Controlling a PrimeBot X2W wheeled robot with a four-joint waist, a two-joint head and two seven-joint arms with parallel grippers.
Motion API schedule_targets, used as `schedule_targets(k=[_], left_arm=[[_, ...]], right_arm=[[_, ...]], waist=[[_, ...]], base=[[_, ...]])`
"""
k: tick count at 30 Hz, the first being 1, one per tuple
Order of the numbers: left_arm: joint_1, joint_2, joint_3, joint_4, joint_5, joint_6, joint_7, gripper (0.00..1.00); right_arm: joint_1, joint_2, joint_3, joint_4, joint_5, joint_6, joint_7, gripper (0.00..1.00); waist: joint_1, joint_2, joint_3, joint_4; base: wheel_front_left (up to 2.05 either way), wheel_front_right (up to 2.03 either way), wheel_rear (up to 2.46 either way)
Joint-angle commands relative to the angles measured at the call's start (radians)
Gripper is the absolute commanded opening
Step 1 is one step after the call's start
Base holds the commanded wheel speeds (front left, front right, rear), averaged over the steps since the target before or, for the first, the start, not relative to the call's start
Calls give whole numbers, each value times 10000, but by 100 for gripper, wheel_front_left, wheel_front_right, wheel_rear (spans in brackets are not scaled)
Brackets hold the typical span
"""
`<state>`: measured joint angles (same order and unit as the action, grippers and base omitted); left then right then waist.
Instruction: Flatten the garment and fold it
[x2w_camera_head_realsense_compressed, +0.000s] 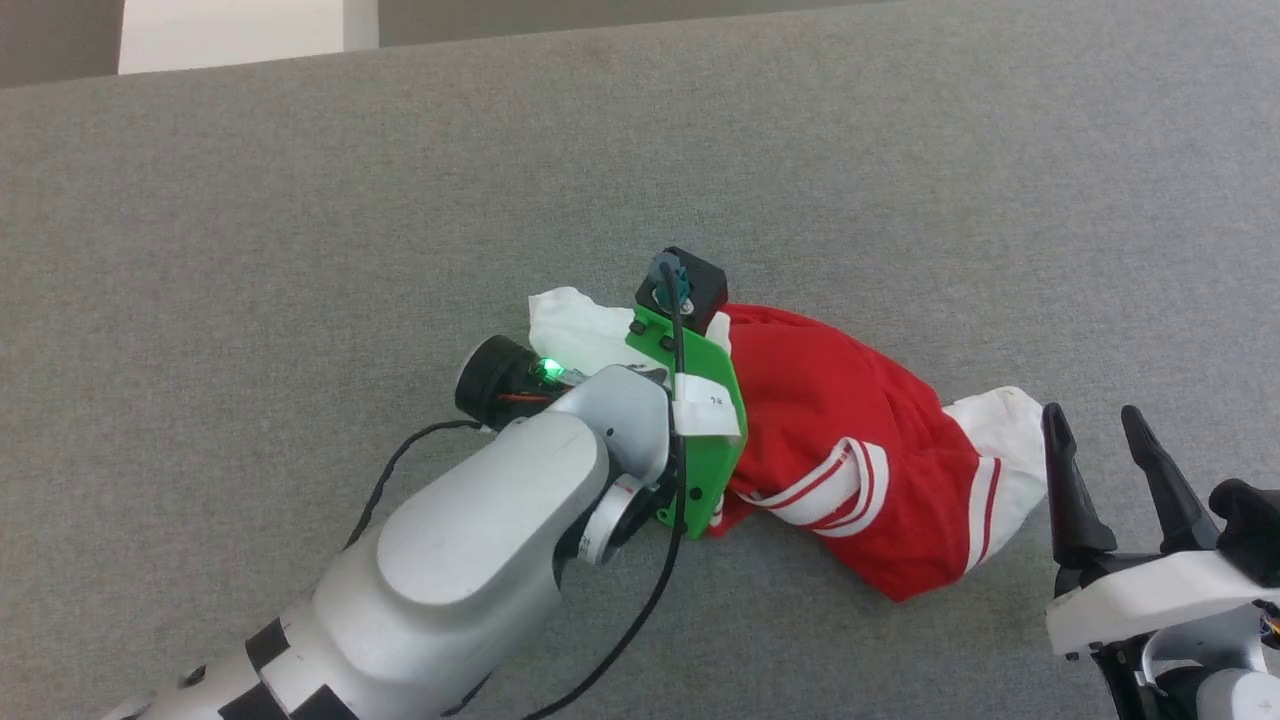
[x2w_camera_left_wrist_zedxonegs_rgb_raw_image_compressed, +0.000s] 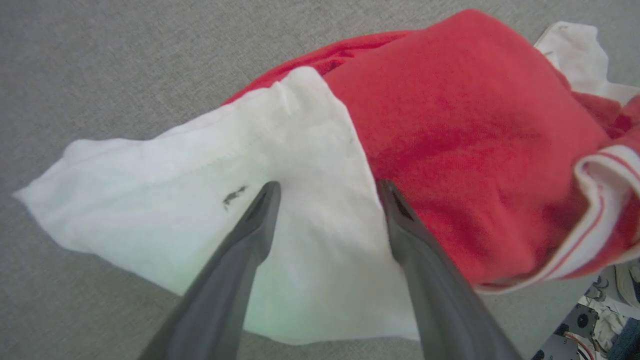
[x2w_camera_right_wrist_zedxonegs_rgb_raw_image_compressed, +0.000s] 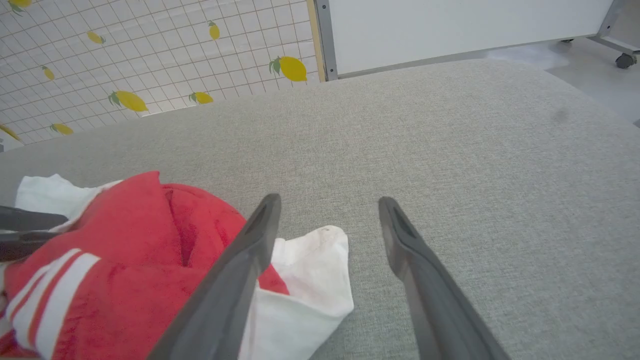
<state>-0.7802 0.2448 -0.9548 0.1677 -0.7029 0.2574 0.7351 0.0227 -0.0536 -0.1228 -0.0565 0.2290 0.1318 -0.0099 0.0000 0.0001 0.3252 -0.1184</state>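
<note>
**Crumpled jersey mid-tabletop, both grippers open, room all round**

Garment (x2w_camera_head_realsense_compressed: 840, 400): red, bunched in a loose heap on the grey tabletop (x2w_camera_head_realsense_compressed: 300, 200), lying centre to right in the head view. One white sleeve (x2w_camera_head_realsense_compressed: 565, 320) sticks out at its far-left end. The other sleeve (x2w_camera_head_realsense_compressed: 1005, 420) sticks out at the right end. The striped trim (x2w_camera_head_realsense_compressed: 850, 480) is curled up along the near side. No lettering is visible.

Left gripper (x2w_camera_left_wrist_zedxonegs_rgb_raw_image_compressed: 328, 185): fingers spread wide and pointed down over the far-left sleeve, one tip over white cloth, the other at the seam where white meets red. Nothing is pinched between them. Cannot tell whether the tips touch the fabric. In the head view the green mount (x2w_camera_head_realsense_compressed: 705, 430) on the silver forearm covers this spot.

Right gripper (x2w_camera_head_realsense_compressed: 1091, 412): fingers apart, holding nothing, just beside the right-end sleeve. In the right wrist view one finger crosses in front of that sleeve's edge, and the other is over bare grey.

Edges and room: bare tabletop runs wide on the far side, to the left, and to the right of the heap. Its far edge shows along the top of the head view. Beyond it the right wrist view shows a lemon-print tiled surface (x2w_camera_right_wrist_zedxonegs_rgb_raw_image_compressed: 150, 60) and a white panel (x2w_camera_right_wrist_zedxonegs_rgb_raw_image_compressed: 450, 25).
</note>
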Motion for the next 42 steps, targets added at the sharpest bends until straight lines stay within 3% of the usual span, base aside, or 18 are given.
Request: schedule_targets(k=[1, 2, 3, 9, 15, 26, 37, 38, 39, 40, 42], left_arm=[[-132, 70, -29, 89, 143, -6, -25, 100], [-121, 93, -45, 129, 147, -13, -25, 63], [-118, 101, -51, 146, 146, -31, -47, 0], [-49, 68, -69, 188, 54, -241, -307, 0], [428, 103, 239, 48, -121, -28, -955, 0], [2276, 1127, 1169, -409, -373, 1118, -2251, 0], [4449, 1685, 1891, 184, -1073, 1923, -3154, 0], [4536, 1689, 1948, 247, -1098, 1984, -3238, 5], [4620, 1700, 1996, 315, -1107, 2049, -3322, 84], [4675, 1699, 2044, 359, -1127, 2116, -3369, 100], [4750, 1706, 2090, 425, -1145, 2206, -3419, 100]], right_arm=[[-178, 26, 1, 48, -15, -11, -84, 100], [-178, 27, -13, 65, -10, -11, -94, 100], [-176, 27, -17, 78, -8, -11, -100, 100], [-98, 30, -16, 209, -48, -11, -47, 100], [85, 31, -82, 261, -92, -11, 155, 100], [808, -152, 80, -236, 131, -11, 842, 100], [1205, -260, 408, -549, 356, -11, 1353, 100], [1220, -259, 433, -546, 369, -11, 1393, 100], [1234, -261, 464, -545, 379, -11, 1439, 100], [1242, -261, 479, -546, 383, -11, 1468, 100], [1247, -258, 499, -534, 395, -11, 1513, 100]], waist=[[0, -1, 44, -24], [0, -1, 57, -4], [0, -1, 62, 15], [0, -1, -194, 340], [0, -1, -915, 880], [0, -1, -1759, 2191], [0, -1, -2011, 2512], [0, -1, -2018, 2507], [0, -1, -2029, 2496], [0, -1, -2037, 2489], [0, -1, -2075, 2472]], base=[[0, 0, 0], [0, 0, 0], [0, 0, 0], [0, 0, 0], [0, 0, 0], [0, 0, 0], [0, 0, 0], [0, 0, 0], [0, 0, 0], [0, 0, 0], [0, 0, 0]])
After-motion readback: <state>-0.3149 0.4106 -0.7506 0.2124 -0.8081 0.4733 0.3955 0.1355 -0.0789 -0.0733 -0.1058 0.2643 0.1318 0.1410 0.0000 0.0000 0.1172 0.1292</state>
